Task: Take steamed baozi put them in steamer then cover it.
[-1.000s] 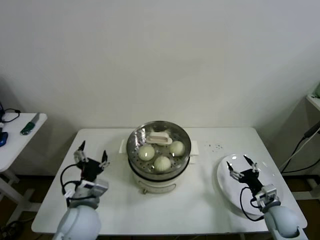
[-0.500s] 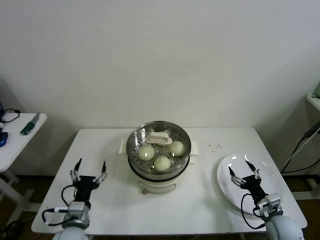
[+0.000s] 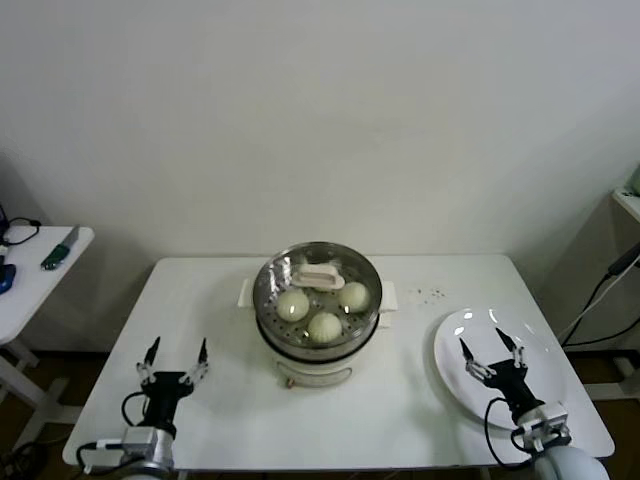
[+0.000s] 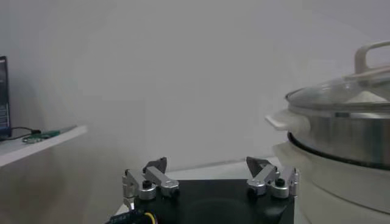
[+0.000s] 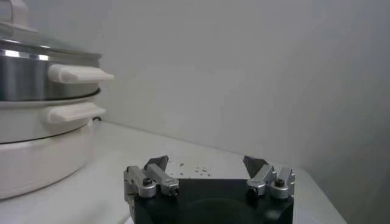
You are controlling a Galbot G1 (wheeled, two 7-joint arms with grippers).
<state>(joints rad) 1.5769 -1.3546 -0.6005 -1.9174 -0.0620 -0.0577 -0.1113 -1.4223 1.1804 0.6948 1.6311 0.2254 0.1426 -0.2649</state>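
The steamer (image 3: 317, 345) stands mid-table, a shiny steel basket on a white pot base. A round glass lid (image 3: 318, 275) with a cream handle covers it. Through the glass I see three cream-white baozi (image 3: 293, 304); a fourth is not visible. The steamer also shows in the left wrist view (image 4: 341, 131) and the right wrist view (image 5: 36, 79). My left gripper (image 3: 174, 362) is open and empty over the table's front left. My right gripper (image 3: 491, 352) is open and empty above the white plate (image 3: 450, 372) at the front right.
A small side table (image 3: 25, 275) with a green tool stands at the far left. Dark specks (image 3: 432, 294) lie on the table right of the steamer. Cables hang past the table's right edge.
Both arms have drawn back toward the table's front edge, lower in the head view. The steamer, lid and baozi have not moved.
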